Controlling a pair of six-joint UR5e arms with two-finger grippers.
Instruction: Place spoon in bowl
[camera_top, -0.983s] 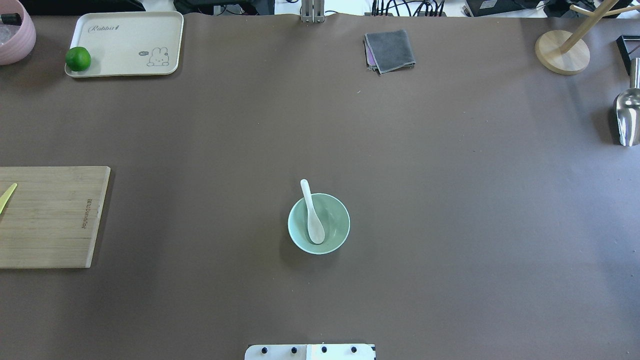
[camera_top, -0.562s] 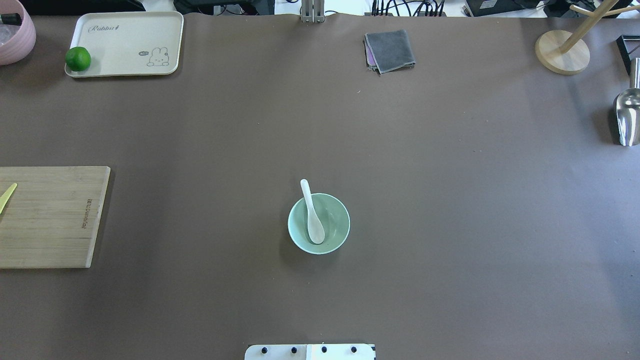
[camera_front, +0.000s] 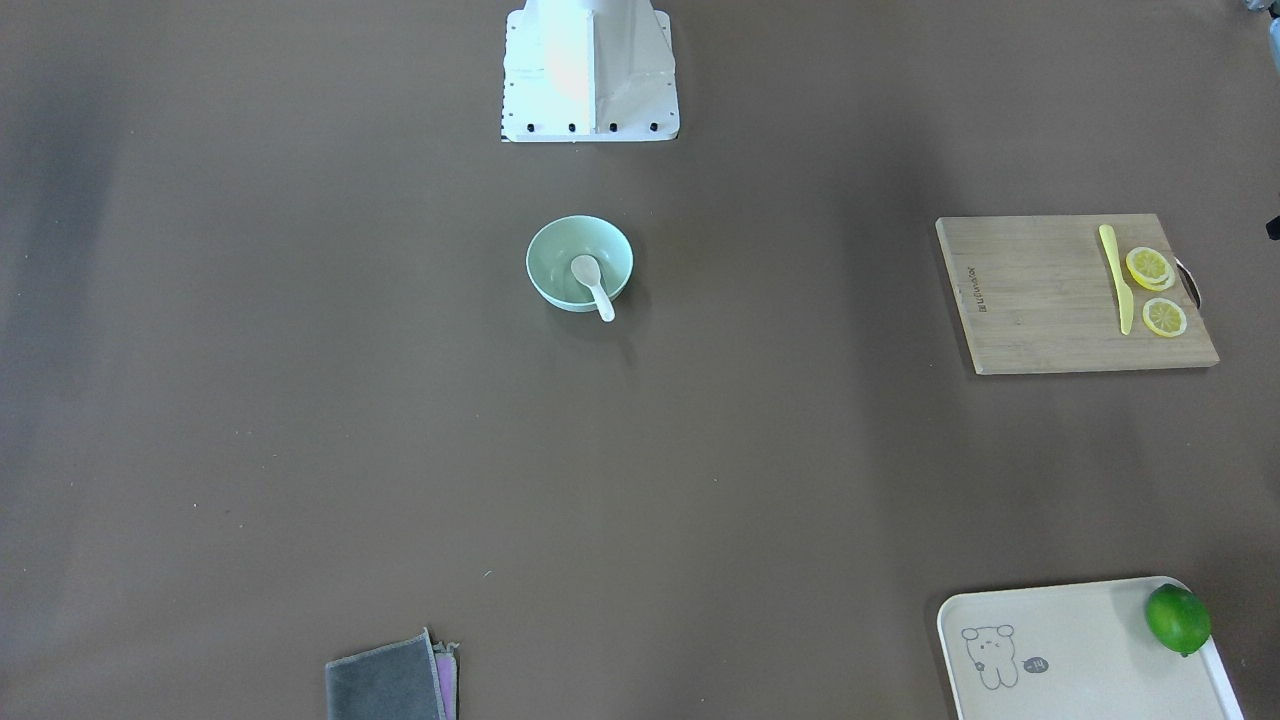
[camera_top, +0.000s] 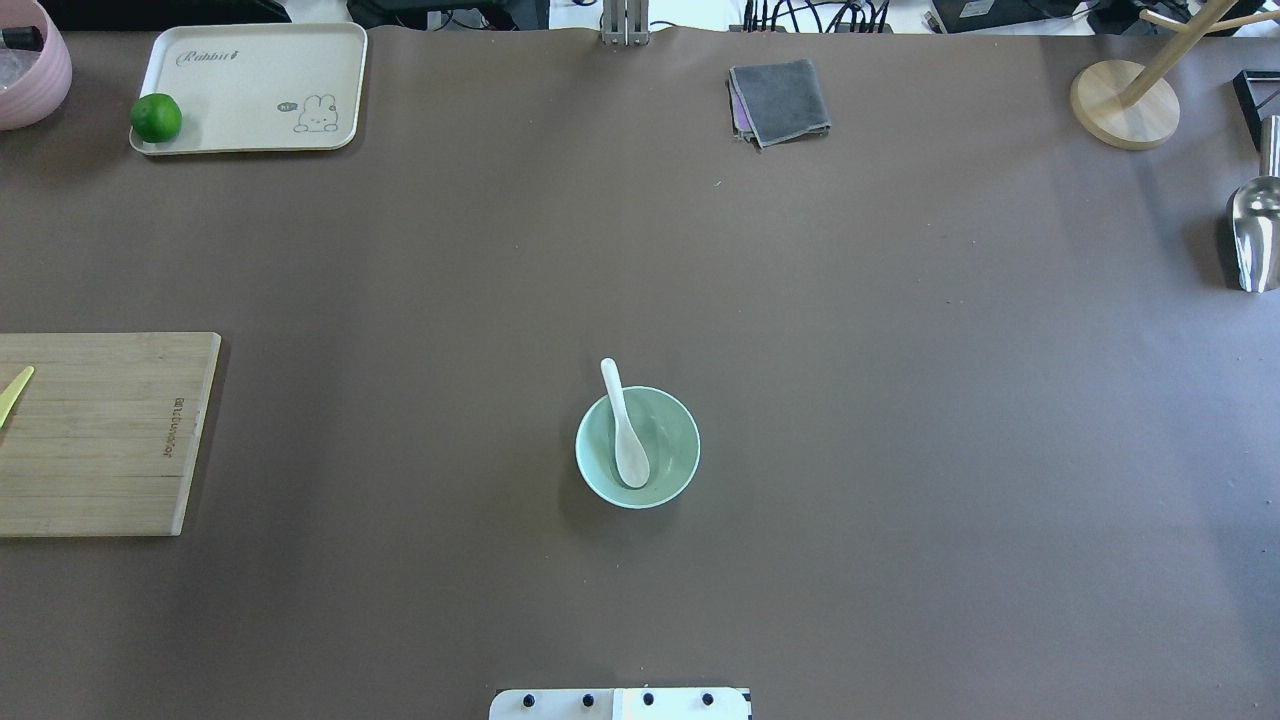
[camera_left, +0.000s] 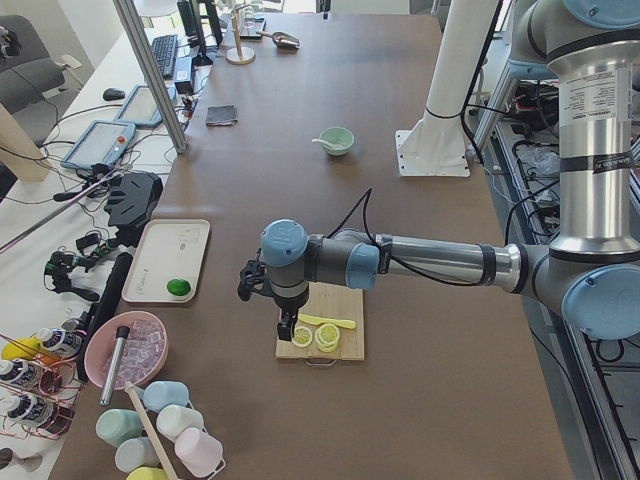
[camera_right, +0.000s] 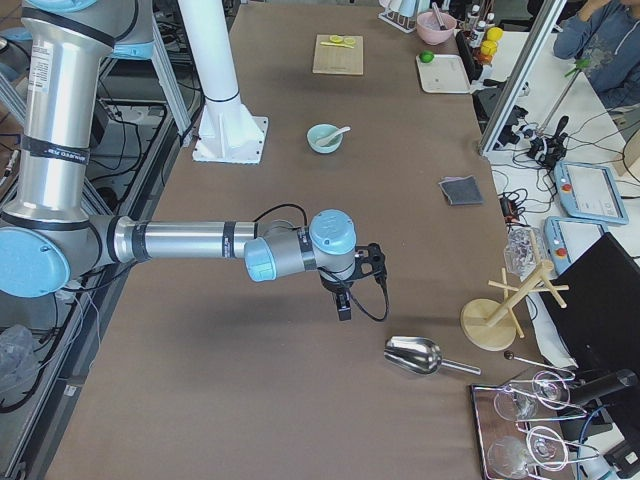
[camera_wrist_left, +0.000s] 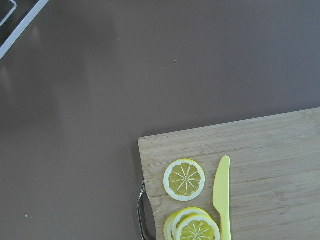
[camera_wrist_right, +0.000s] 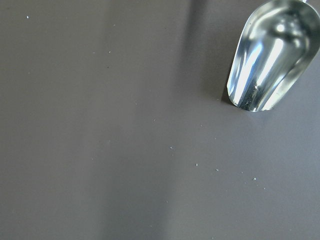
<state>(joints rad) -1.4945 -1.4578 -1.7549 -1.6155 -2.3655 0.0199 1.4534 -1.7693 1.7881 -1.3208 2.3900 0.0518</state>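
White spoon (camera_top: 627, 442) rests in bowl (camera_top: 674, 440); cloth (camera_top: 781, 100) and cutting board (camera_top: 100, 440) well apart.

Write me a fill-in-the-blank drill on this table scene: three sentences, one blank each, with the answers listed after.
1. The white ____ lies with its scoop inside the green bowl and its handle sticking out over the rim.
2. On the cutting board, the yellow knife lies beside slices of ____.
3. The lime sits at one end of the cream ____ with the animal drawing.

Missing words: spoon; lemon; tray.
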